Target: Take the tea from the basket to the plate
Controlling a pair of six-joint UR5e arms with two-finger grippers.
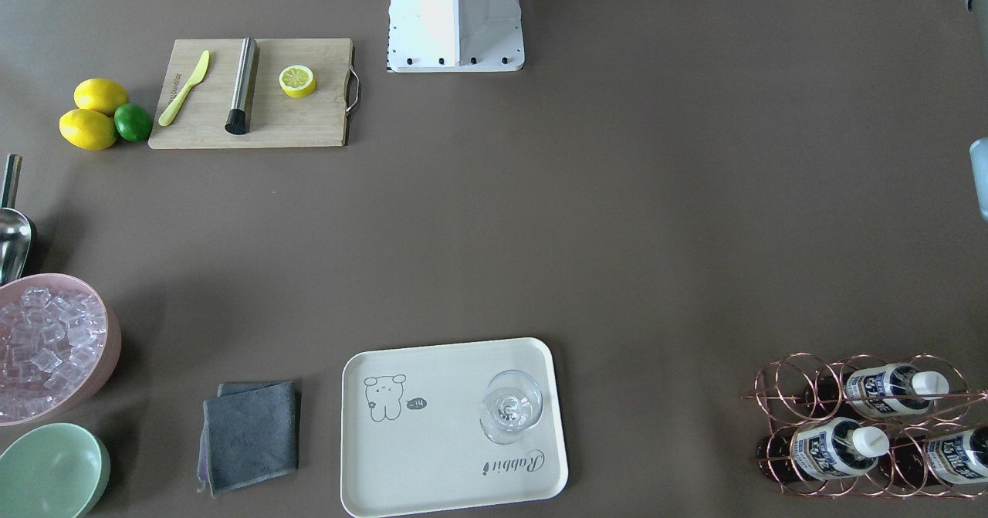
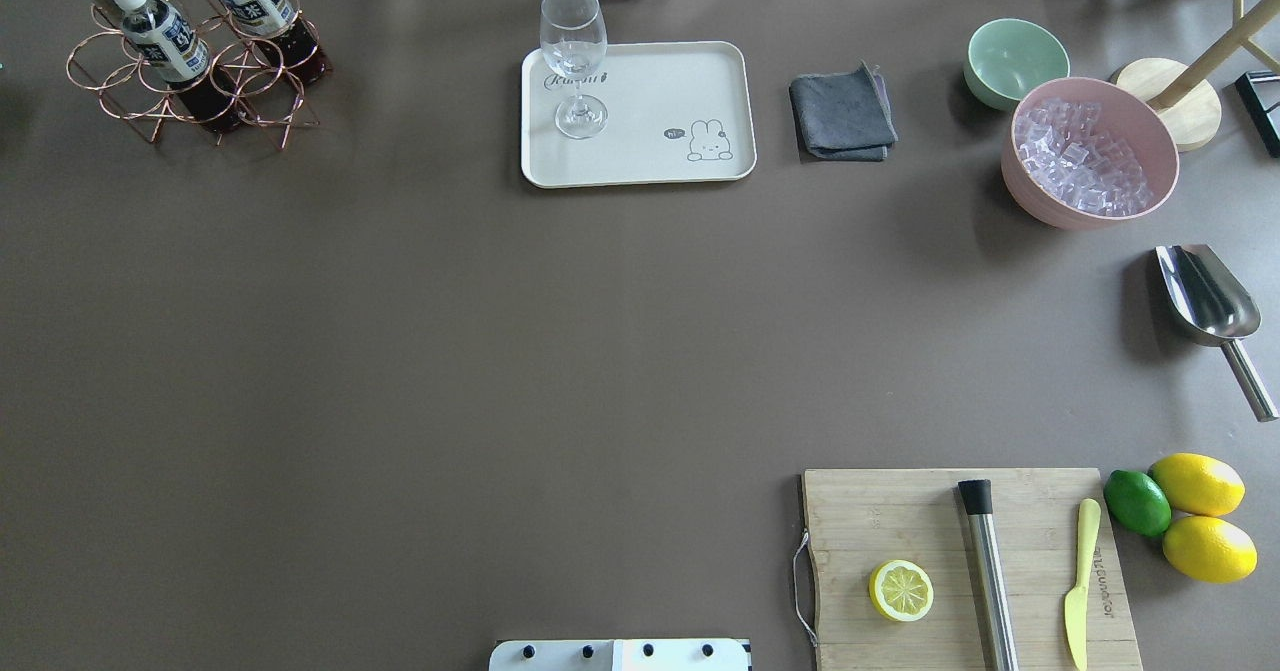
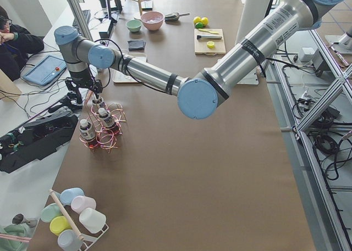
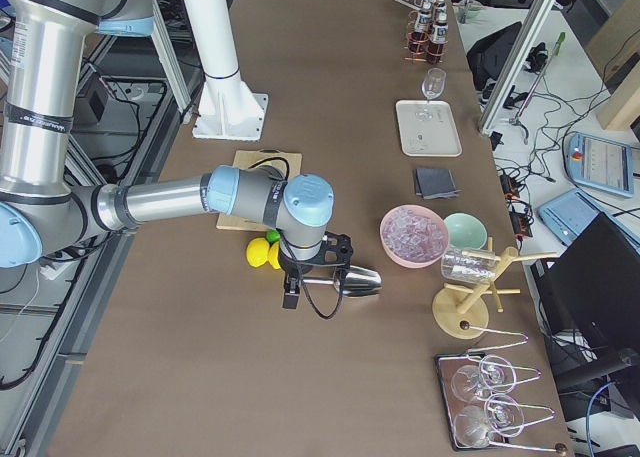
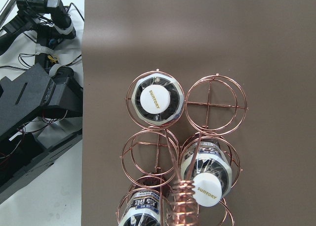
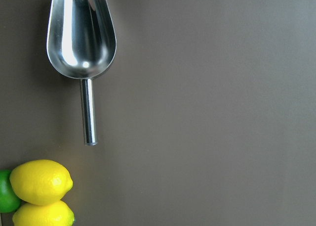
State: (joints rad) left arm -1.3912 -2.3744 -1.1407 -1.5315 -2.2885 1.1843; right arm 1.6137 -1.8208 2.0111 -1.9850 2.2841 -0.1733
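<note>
Three tea bottles (image 1: 888, 385) stand in the rose-gold wire basket (image 1: 795, 394) at the table's corner. In the overhead view the basket (image 2: 110, 81) is at the far left, with the bottles (image 2: 165, 36) in it. The left wrist view looks straight down on the basket (image 5: 212, 105) and a white cap (image 5: 154, 102). My left gripper (image 3: 82, 100) hovers just above the basket; it is open. The cream plate (image 1: 432, 456) holds a wine glass (image 1: 511, 406). My right gripper (image 4: 300, 282) hangs over a metal scoop; it is open.
A grey cloth (image 2: 840, 116), a mint-green bowl (image 2: 1015, 61) and a pink bowl of ice (image 2: 1090, 156) lie right of the plate. A metal scoop (image 2: 1205, 296), lemons and a lime (image 2: 1135, 502), and a cutting board (image 2: 900, 511) with half a lemon, a muddler and a knife are on the right.
</note>
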